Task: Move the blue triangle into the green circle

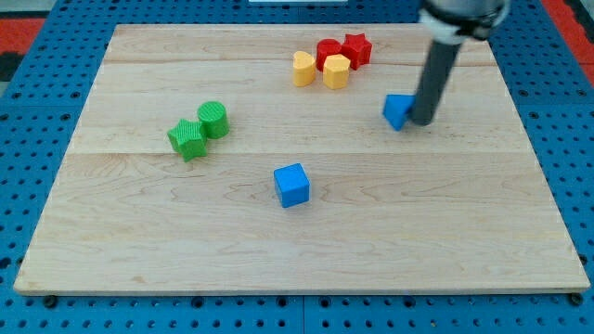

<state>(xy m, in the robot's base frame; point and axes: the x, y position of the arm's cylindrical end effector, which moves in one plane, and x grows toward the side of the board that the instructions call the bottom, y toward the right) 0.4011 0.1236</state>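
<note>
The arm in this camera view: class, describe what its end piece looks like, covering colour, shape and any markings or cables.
A straight, dark grey to black cylindrical rod, ending in my tip. Above it sits a pale, whitish collar beneath a wider dark housing cut off by the view's top. No cables or markings show.

Bright, even light; soft shadows

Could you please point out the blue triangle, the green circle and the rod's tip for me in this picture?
blue triangle (397,110): camera view, on its visible face, just to the view's left of my tip.
green circle (213,119): camera view, on its round top.
my tip (422,121): camera view, at the rod's very lower end.
</note>
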